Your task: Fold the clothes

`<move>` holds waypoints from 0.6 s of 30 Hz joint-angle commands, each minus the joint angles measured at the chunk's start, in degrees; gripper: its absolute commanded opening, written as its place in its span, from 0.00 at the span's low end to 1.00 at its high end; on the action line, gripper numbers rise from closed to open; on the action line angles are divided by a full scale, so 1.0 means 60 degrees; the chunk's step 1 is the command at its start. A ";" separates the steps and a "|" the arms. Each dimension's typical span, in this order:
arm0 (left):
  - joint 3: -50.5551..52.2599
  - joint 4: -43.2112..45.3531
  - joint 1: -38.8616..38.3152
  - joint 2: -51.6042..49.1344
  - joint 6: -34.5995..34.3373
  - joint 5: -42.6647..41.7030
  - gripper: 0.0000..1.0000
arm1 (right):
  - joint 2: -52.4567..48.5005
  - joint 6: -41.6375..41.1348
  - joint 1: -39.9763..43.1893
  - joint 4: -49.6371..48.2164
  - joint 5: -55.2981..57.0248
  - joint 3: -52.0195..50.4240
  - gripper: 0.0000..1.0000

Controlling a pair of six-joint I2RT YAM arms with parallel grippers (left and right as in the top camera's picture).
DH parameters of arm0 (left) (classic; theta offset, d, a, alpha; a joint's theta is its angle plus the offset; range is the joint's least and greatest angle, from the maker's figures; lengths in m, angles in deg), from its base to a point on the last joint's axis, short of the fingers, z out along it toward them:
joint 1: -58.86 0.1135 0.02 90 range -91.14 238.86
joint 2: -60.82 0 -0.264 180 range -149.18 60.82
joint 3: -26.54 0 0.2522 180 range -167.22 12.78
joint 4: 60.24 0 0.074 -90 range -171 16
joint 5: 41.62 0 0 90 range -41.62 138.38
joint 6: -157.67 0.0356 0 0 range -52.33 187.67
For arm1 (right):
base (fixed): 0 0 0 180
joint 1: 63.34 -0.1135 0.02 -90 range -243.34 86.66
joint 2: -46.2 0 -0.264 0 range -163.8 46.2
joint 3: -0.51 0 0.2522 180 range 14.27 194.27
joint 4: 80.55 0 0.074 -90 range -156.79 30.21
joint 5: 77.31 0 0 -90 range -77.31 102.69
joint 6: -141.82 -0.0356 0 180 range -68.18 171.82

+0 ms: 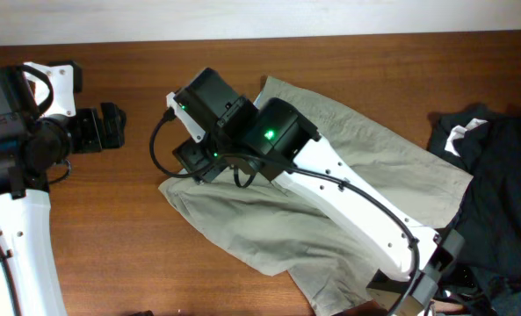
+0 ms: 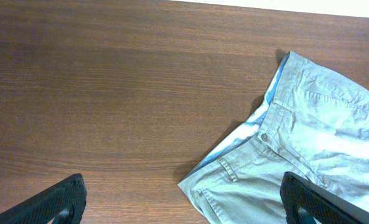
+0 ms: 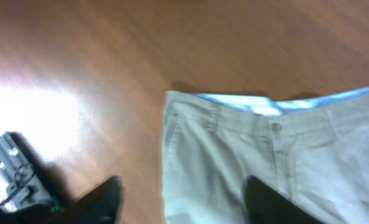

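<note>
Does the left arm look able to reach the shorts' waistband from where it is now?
Probably yes. The left gripper has its jaws open, with only bare table between it and the waistband of the shorts. The right gripper, also open, hovers over that edge, so the two could crowd each other.

left tool (image 2: 181,186) spread wide, right tool (image 3: 181,190) parted, right arm (image 1: 348,197) stretched diagonally, left arm (image 1: 18,230) upright at the side
</note>
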 commanded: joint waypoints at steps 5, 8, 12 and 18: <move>-0.0186 0.0321 -0.3424 -0.1792 0.1002 -0.0149 0.99 | 0.2728 -0.1311 0.3818 0.0616 0.1333 0.1144 0.74; -0.0189 0.2463 -0.4801 -0.4725 0.1104 -0.0073 0.99 | 0.3774 -0.1749 0.4867 0.1184 0.1337 0.1144 0.77; -0.0310 0.4856 -0.5370 -0.7919 0.1096 -0.0073 0.58 | 0.3901 -0.1810 0.5147 0.2754 0.1344 0.1133 0.77; -0.0299 0.5195 -0.5370 -0.8983 0.1096 0.0346 0.06 | 0.3723 -0.1883 0.5147 0.3282 0.1344 0.1111 0.77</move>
